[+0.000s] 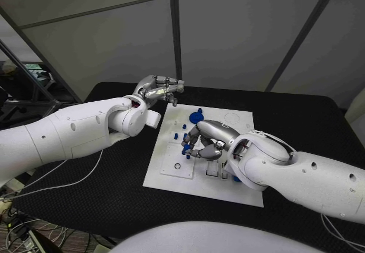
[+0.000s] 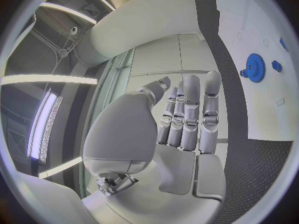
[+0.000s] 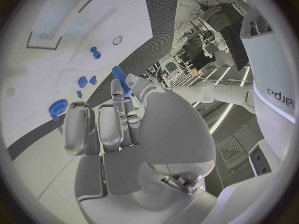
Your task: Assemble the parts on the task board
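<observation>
My right hand [image 1: 204, 141] is over the middle of the white task board [image 1: 171, 176], which lies flat on the black desk [image 1: 99, 200]. Its fingers are curled in, and a small blue part [image 3: 120, 79] is pinched at the fingertips, as the right wrist view shows. My left hand [image 1: 158, 88] is raised beyond the board's far left corner, over the desk edge; its fingers [image 2: 190, 115] are straight and close together with nothing in them. A blue gear [image 1: 196, 116] lies on the far part of the board, and small blue pegs [image 1: 182, 126] stand just beside it, toward my right hand. One further blue piece [image 1: 225, 176] shows at the board's near side, partly hidden by my right arm.
</observation>
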Robot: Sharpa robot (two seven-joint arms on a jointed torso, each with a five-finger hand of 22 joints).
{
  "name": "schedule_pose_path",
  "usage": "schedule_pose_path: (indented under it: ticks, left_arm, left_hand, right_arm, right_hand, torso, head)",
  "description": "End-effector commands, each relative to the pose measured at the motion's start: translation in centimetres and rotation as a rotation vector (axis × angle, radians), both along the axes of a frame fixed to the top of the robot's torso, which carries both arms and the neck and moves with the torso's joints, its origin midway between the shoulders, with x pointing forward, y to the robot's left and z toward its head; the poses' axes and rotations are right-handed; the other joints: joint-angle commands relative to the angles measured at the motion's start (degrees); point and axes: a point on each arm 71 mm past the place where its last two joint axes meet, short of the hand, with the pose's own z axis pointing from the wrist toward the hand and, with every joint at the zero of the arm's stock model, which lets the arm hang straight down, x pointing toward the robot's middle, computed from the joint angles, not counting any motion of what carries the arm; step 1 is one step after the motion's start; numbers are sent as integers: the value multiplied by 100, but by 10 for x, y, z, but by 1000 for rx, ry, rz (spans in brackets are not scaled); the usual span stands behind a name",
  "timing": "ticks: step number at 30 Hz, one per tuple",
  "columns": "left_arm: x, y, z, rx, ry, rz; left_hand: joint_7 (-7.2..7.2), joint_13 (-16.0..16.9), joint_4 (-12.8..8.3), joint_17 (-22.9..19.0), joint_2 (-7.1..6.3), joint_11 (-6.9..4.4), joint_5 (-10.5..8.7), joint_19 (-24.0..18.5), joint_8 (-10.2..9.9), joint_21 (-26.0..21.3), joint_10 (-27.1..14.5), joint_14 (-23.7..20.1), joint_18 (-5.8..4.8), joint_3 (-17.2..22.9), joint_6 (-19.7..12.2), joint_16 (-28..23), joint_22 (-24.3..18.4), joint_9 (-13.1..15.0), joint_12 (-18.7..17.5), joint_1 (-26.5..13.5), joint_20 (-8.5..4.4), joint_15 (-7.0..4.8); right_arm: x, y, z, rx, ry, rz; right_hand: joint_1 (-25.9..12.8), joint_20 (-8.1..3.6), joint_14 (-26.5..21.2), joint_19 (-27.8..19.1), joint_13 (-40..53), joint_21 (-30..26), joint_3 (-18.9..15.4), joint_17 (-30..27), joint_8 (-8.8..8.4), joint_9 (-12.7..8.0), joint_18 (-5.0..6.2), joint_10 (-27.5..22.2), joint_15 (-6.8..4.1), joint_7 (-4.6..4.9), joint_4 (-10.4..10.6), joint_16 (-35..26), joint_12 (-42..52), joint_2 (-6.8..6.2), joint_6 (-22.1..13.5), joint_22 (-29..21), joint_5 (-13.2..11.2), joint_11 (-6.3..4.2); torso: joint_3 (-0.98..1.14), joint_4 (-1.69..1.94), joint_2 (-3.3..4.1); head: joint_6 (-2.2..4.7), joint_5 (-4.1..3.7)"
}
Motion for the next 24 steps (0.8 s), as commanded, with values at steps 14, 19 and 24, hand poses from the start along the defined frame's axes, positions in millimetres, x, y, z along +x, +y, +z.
schedule_pose_path:
  ticks: [14,19,24]
  left_arm:
    - [2,-6,1,-11,0,-20]
    - [2,-6,1,-12,0,-22]
    - [2,-5,0,-11,0,-20]
  left_hand:
    - [17,7,0,-10,78,-8,-19,-7,-20,-20,-37,-42,286,-25,-13,-39,-13,-8,40,0,26,4]
    - [17,7,0,-10,78,-8,-19,-7,-20,-20,-37,-42,286,-25,-13,-39,-13,-8,40,0,26,4]
    - [17,7,0,-10,78,-8,-19,-7,-20,-20,-37,-42,286,-25,-13,-39,-13,-8,40,0,26,4]
  right_arm:
    - [-8,24,-28,-52,-6,92]
    - [-7,25,-33,-67,-2,96]
    - [-6,27,-35,-79,6,103]
  right_hand:
    - [7,-7,109,14,-1,4,18,-19,16,8,-98,21,-48,11,25,11,-41,51,41,111,42,3]
    - [10,-7,110,13,-2,4,20,-17,14,8,-98,22,-48,11,22,13,-45,53,40,110,48,3]
    - [11,-7,109,13,-2,4,21,-18,14,8,-98,22,-48,12,22,13,-47,54,40,109,51,3]
  torso:
    - [14,-24,-1]
    - [10,-10,-2]
    - [7,-16,-3]
  head:
    - [-24,150]
    - [-34,152]
    - [-63,189]
